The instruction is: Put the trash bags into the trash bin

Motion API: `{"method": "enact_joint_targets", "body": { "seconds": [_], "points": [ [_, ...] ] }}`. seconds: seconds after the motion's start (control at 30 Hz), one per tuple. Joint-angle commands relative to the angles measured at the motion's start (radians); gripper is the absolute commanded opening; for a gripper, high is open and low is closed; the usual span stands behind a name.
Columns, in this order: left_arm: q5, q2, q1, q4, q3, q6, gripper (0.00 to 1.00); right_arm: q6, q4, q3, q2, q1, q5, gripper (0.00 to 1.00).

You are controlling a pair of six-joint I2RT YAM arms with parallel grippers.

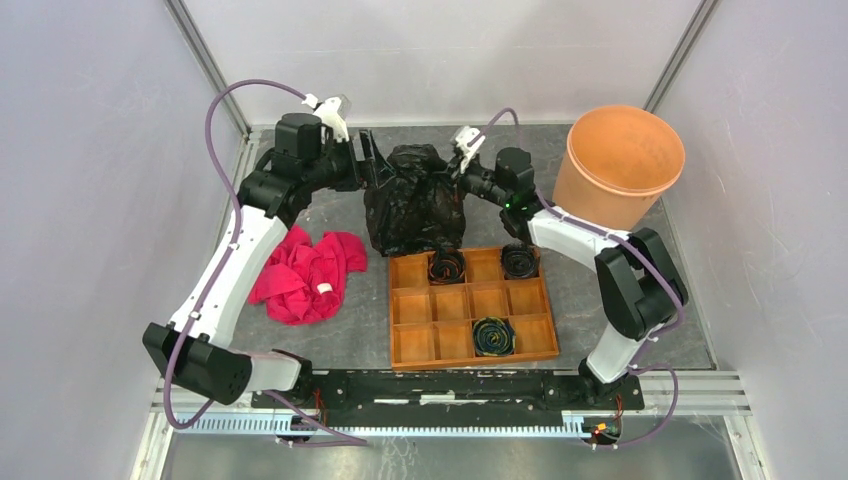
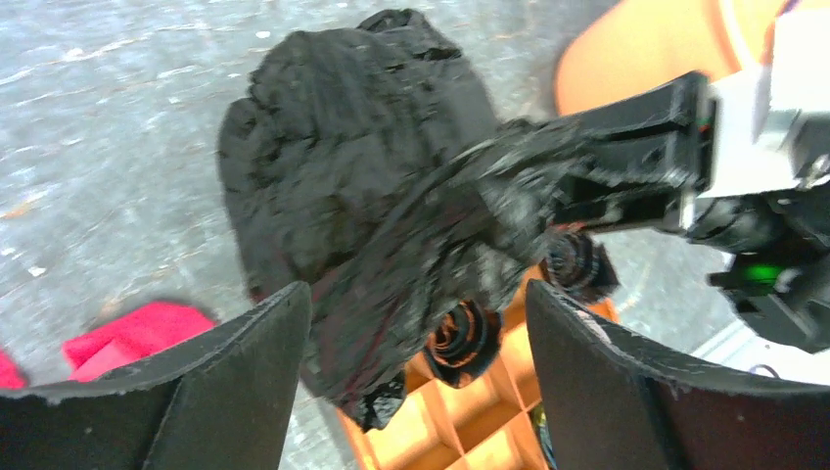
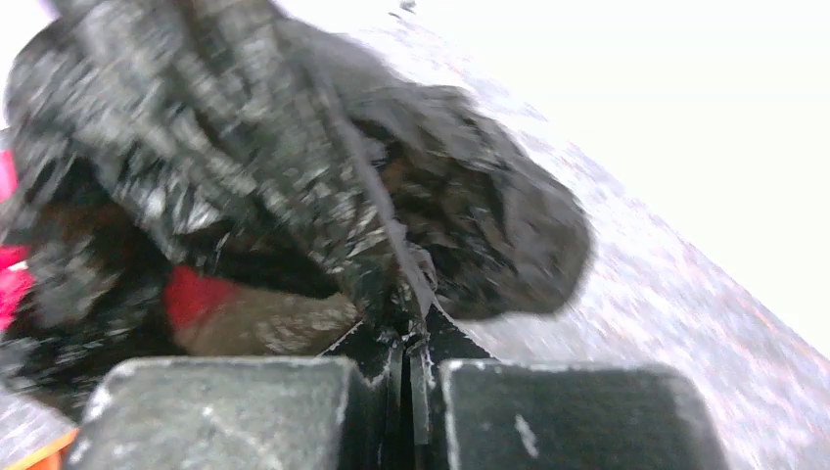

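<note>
Trash bag (image 1: 408,200): bunching at 12 o'clock of the table (image 1: 362,335)
Trash bin (image 1: 600,195): standing at 2 o'clock, apart from the bag
Left jaws: gaping wide, holding nothing
Right jaws: pinching shut on the bag's film
</note>
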Motion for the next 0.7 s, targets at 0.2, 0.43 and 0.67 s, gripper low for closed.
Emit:
{"method": "enact_joint_targets", "body": {
  "seconds": [0.2,0.43,0.67],
  "points": [
    [-0.146,-0.057,0.003,0.12,-0.229,-0.146,0.98,0.105,-0.174,0.049,0.109,-0.153,0.227,0.0],
    [0.06,-0.01,0.017,0.464,-0.42,-0.33,0.88,0.034,-0.172,0.031,0.111,-0.161,0.188,0.0],
    [0.097,0.013,0.095,0.771,-0.591,-0.497,0.77,0.124,-0.099,0.0,0.133,-0.208,0.08,0.0]
  ]
}}
